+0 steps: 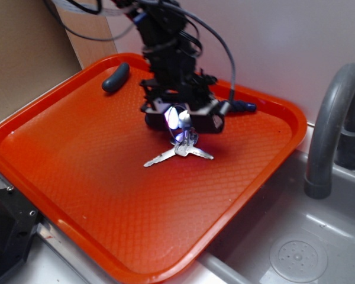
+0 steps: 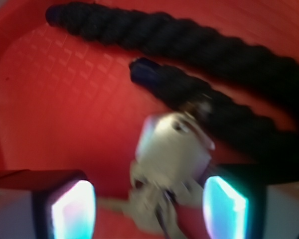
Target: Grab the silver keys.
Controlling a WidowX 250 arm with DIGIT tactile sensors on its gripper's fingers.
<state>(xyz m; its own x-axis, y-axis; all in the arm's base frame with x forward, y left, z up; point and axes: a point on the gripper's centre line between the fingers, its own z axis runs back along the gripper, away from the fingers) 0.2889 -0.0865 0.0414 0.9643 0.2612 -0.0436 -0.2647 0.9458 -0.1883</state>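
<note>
1. Nearest the exterior camera is the front rim of one orange plastic tray [image 1: 136,269] with a diamond-textured floor; it rests on a grey metal counter [image 1: 53,269].
2. One small bunch of shiny silver keys [image 1: 180,149] lies near the middle of that tray. Two or three blades fan out flat on the tray floor; the exact count is hard to tell.
3. One black robot gripper [image 1: 180,125] stands straight above the heads of the keys, with a bluish-white glow at its tip.
4. From the wrist view, the gripper [image 2: 149,204] shows two glowing pads, one on either side of the keys [image 2: 172,149]. The jaws stand spread, with a gap left of the squarish key head; whether the right pad touches the keys I cannot tell, as the picture is blurred.
5. One dark navy twisted rope [image 2: 189,45] lies on the tray beyond the keys, doubled so that two strands show in the wrist view. In the exterior view only its end [image 1: 244,107] peeks out behind the gripper.
6. One small dark grey curved rubbery piece [image 1: 116,77] lies near the tray's far left rim, well apart from the keys.
7. Right of the tray sits one grey sink [image 1: 319,242] with one curved grey faucet [image 1: 328,130].
</note>
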